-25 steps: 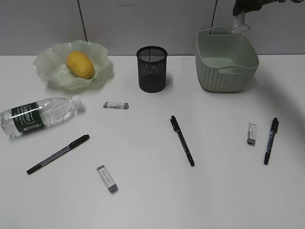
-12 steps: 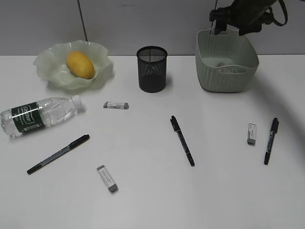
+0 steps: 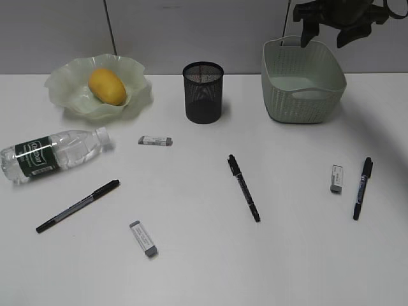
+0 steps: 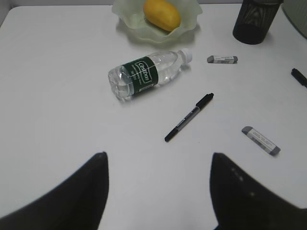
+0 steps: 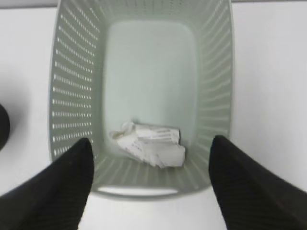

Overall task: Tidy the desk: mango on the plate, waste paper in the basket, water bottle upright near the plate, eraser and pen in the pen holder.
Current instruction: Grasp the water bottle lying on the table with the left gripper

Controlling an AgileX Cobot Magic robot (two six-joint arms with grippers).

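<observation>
The mango (image 3: 107,86) lies in the wavy green plate (image 3: 64,86) at the back left. The water bottle (image 3: 54,153) lies on its side in front of the plate. The waste paper (image 5: 148,143) lies inside the green basket (image 3: 303,89). My right gripper (image 3: 325,35) hangs open and empty above the basket; in its wrist view (image 5: 150,141) the jaws stand wide over the wad. My left gripper (image 4: 158,155) is open and empty above the bare desk (image 4: 57,96), near the bottle (image 4: 146,74). The black mesh pen holder (image 3: 203,91) stands at the back middle.
Three black pens lie on the desk: left (image 3: 78,206), middle (image 3: 244,187), right (image 3: 362,188). Three erasers lie near the bottle (image 3: 155,140), at the front (image 3: 143,238) and beside the right pen (image 3: 336,178).
My right gripper held the paper above the basket, dipped, opened and let it fall in. Everything else is unmoved.
</observation>
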